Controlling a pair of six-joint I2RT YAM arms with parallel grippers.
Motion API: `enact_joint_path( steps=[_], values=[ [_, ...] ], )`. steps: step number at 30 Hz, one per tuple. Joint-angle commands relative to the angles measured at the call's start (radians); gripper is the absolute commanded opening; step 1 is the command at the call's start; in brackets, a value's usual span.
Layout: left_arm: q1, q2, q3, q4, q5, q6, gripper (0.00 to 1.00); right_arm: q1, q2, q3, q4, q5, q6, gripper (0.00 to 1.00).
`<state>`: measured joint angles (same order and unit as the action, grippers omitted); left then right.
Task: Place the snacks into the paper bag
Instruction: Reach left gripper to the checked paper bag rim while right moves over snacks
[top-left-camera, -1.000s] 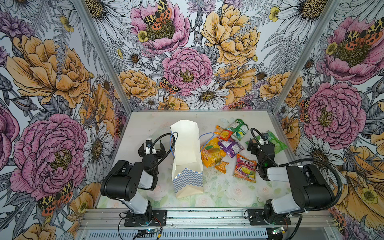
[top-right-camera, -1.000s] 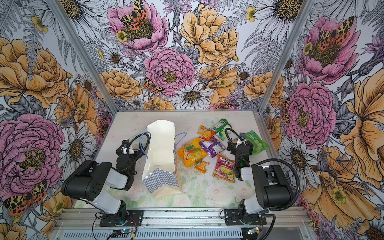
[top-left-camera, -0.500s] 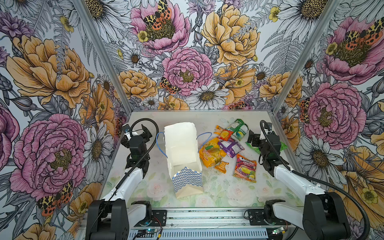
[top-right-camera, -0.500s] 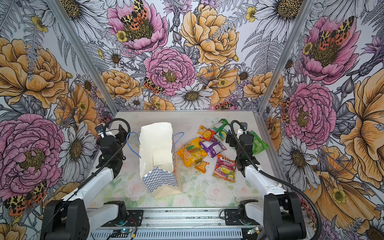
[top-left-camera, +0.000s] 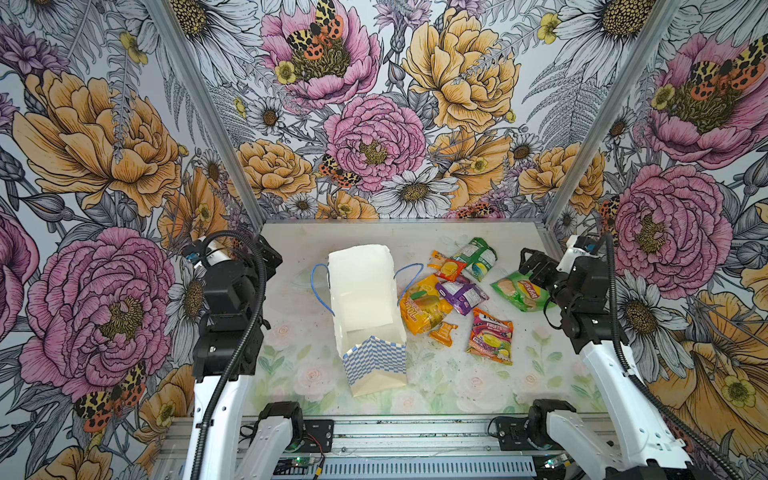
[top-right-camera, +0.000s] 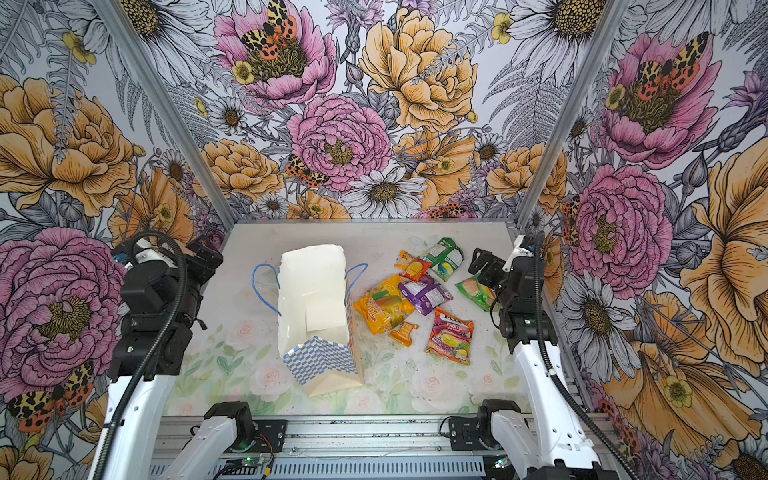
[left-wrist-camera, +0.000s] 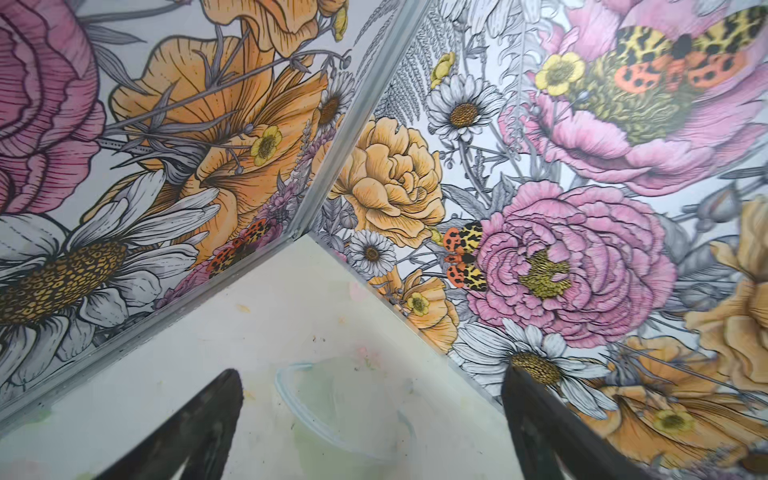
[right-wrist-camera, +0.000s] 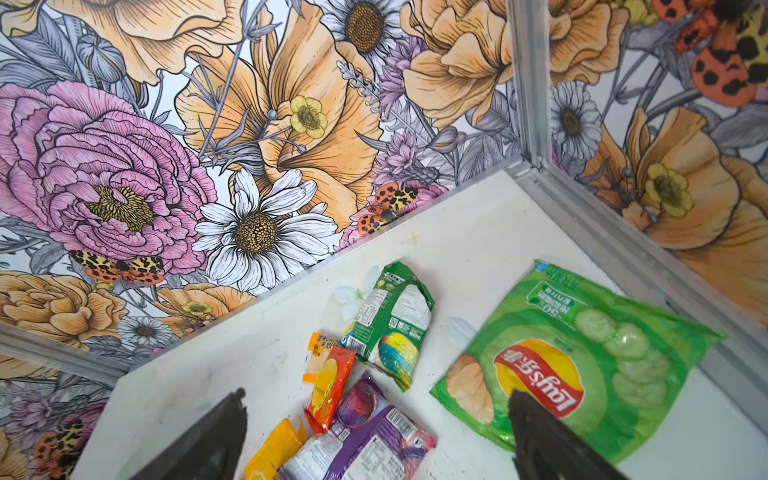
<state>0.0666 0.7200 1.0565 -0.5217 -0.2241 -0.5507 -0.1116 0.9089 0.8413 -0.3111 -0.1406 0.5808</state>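
Nearest the front edge of the table (top-left-camera: 457, 390) is the paper bag (top-left-camera: 365, 291), a little left of the middle. Its checkered side faces the front and its white inside shows from above, so the mouth is free. I cannot tell if it stands quite straight or leans.

All the snacks (top-right-camera: 451, 336) lie on the table to the right of the bag and none is inside, so I judge the task is only at its beginning. Going back from the front, there is first the red-pink fruit packet (top-left-camera: 489, 336). Then comes the big orange-yellow packet (top-left-camera: 424, 305), just beside the bag's right wall, with the purple packet (top-left-camera: 461, 294) overlapping its right edge. Behind these are the green chips packet (top-left-camera: 521, 291) and, farthest, a small orange sachet (top-left-camera: 446, 268) and a second green packet (top-left-camera: 476, 258).

The right gripper (top-left-camera: 536, 266) hangs above the far right part of the chips packet, its jaws spread wide and holding nothing. In the right wrist view one finger (right-wrist-camera: 544, 440) covers the packet's edge. In both top views the packet's long axis runs across the table, left to right. From this gripper the bag lies to the left, past the purple and orange-yellow packets.

The left gripper (top-left-camera: 266, 255), also spread wide and empty, is on the other side of the bag, well apart from every packet. The right arm is clearly the nearer one. I judge it should take the chips packet across its short side and carry it left to the bag's mouth.
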Motion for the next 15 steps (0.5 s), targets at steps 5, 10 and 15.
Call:
enact_joint_path(
  steps=[5,10,15],
  values=[
    [0.056,0.007,0.192,-0.361,0.403,0.061,0.99,-0.028,-0.001,0.149,-0.321,-0.149,0.031,0.96],
    [-0.005,0.013,0.377,-0.607,0.394,0.03,0.99,0.02,-0.034,0.248,-0.479,-0.092,0.007,0.96],
    [-0.163,-0.001,0.447,-0.725,0.435,-0.084,0.99,0.126,-0.039,0.349,-0.588,-0.04,-0.039,0.96]
  ],
)
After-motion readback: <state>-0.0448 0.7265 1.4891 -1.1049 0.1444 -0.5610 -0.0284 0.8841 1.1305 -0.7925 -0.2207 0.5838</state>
